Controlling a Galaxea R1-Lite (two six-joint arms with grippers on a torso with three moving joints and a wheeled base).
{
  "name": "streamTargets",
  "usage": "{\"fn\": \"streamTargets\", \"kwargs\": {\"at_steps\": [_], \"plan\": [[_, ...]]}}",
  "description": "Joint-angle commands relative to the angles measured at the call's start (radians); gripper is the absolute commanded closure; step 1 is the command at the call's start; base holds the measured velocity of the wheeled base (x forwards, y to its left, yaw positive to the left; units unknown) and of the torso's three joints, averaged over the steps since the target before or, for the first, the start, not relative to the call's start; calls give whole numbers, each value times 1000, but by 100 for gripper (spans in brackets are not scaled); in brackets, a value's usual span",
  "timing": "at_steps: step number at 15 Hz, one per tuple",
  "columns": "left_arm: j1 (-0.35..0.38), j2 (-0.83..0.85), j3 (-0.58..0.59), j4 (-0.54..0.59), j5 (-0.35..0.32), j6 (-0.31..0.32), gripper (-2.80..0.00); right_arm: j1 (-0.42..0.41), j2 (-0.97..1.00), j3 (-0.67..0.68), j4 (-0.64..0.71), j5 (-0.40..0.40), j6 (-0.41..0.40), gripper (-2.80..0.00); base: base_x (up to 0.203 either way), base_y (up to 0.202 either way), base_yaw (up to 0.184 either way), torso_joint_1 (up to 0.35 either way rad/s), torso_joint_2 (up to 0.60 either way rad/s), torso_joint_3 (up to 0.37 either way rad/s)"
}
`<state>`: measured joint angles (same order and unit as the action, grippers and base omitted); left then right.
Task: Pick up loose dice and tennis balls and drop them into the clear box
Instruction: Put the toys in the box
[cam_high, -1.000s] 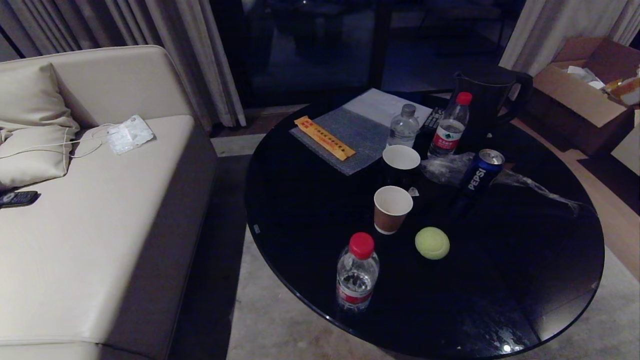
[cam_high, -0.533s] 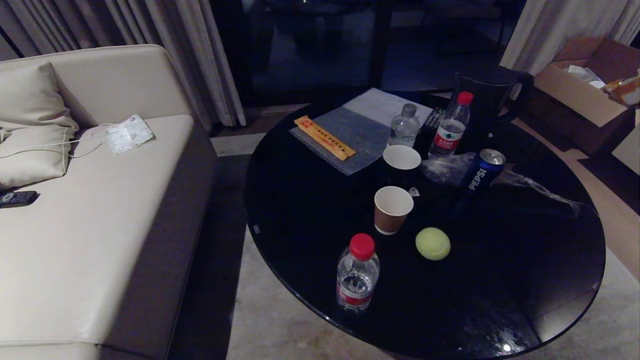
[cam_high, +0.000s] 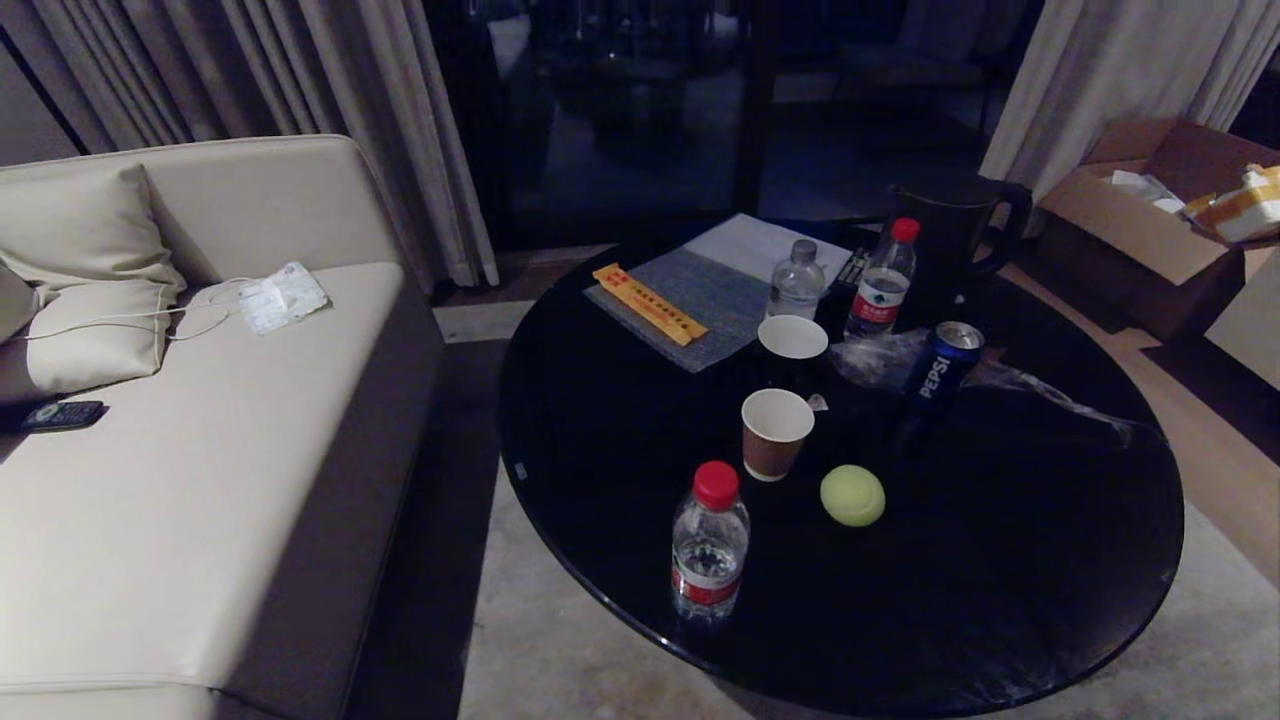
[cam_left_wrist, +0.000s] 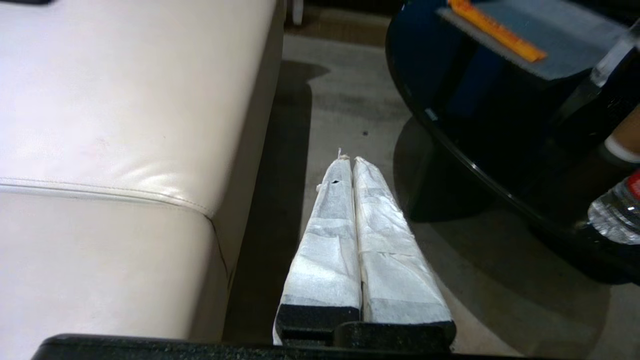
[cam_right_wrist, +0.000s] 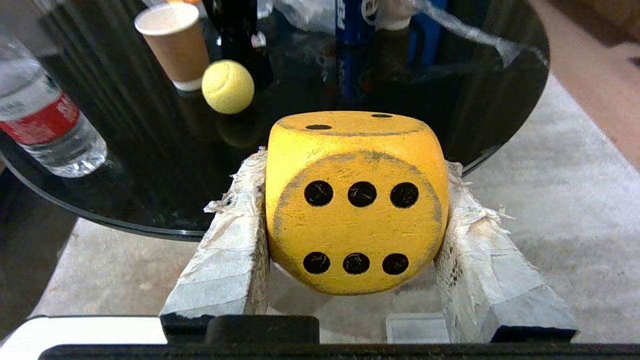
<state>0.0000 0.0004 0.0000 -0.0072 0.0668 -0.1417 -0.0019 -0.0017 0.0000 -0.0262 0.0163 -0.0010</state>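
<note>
Head view: a fuzzy tennis ball (cam_high: 853, 495) lies on my glossy round black table (cam_high: 1000, 620). Left wrist view: my left gripper (cam_left_wrist: 348, 161), tape-wrapped, is pressed closed, empty. Right wrist view: my right gripper (cam_right_wrist: 352, 165) clamps the scuffed yellow die (cam_right_wrist: 356, 200).

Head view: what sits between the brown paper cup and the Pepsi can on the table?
A small whitish scrap and part of the crumpled clear plastic lie between the brown paper cup and the Pepsi can; the tennis ball lies nearer the camera, off that line.
</note>
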Motion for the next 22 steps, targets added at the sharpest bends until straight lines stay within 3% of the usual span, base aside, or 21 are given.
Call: {"fn": "streamTargets", "kwargs": {"at_steps": [1,13,22], "plan": [[0,1,0,0,1,-1,0,0,2,9,-1,1,-1,0,0,0,0,-1,-2,207],[0,0,0,0,0,1,0,0,2,9,-1,1,-1,0,0,0,0,3,3,201],[0,1,0,0,1,-1,0,0,2,9,-1,1,-1,0,-10,0,-1,2,-1,18]]}}
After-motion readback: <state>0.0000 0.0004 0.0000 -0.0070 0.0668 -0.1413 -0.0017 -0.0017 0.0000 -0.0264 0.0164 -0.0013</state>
